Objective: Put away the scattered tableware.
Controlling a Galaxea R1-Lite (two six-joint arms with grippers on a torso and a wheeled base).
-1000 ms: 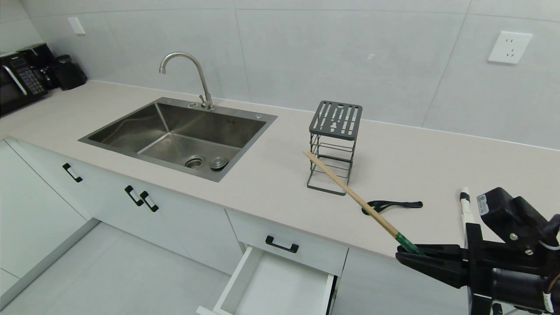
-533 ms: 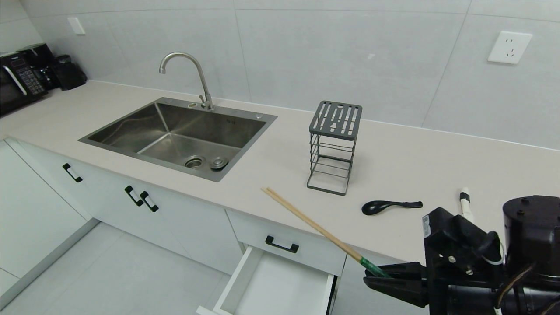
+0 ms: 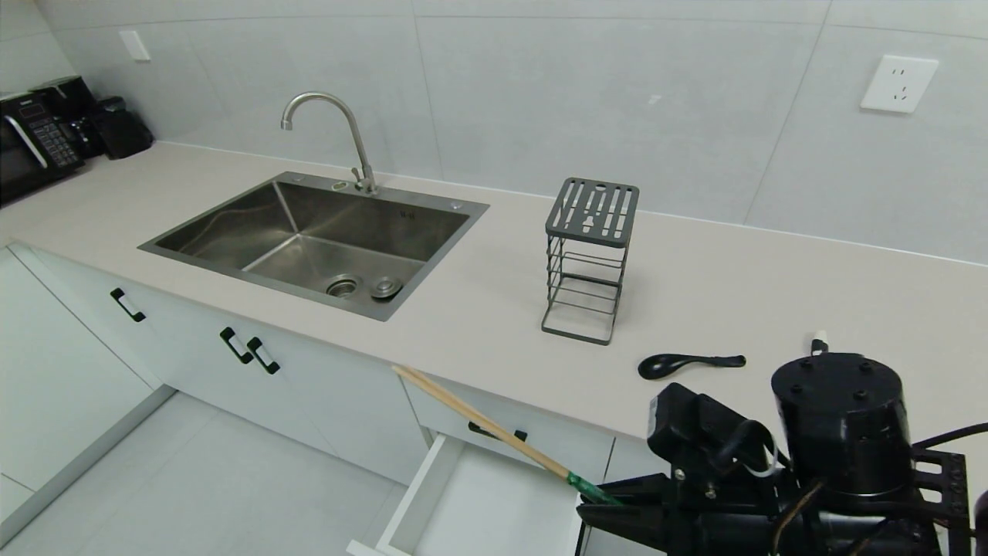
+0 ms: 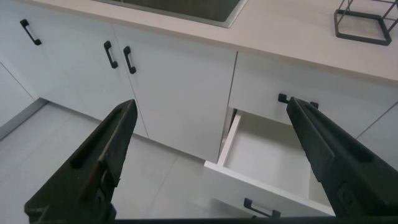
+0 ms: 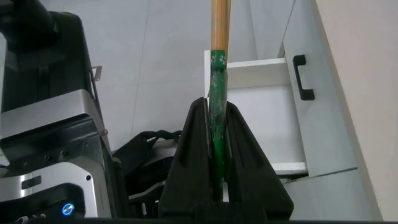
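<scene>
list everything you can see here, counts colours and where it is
chopsticks: one pair, wooden with green ends, held out over the open drawer
spoon: one, black, lying on the countertop to the right of the rack
white-handled utensil: one, tip showing behind the right arm, on the countertop
rack: one, dark grey wire, upright on the countertop
sink: one, steel, set in the countertop
faucet: one, steel, behind the sink
drawer: one, white, pulled open below the countertop
countertop: one, beige
wall socket: one, white, upper right wall
microwave: one, black, far left
right pincer: shut on the chopsticks' green ends
left pincer: open, low in front of the cabinets
</scene>
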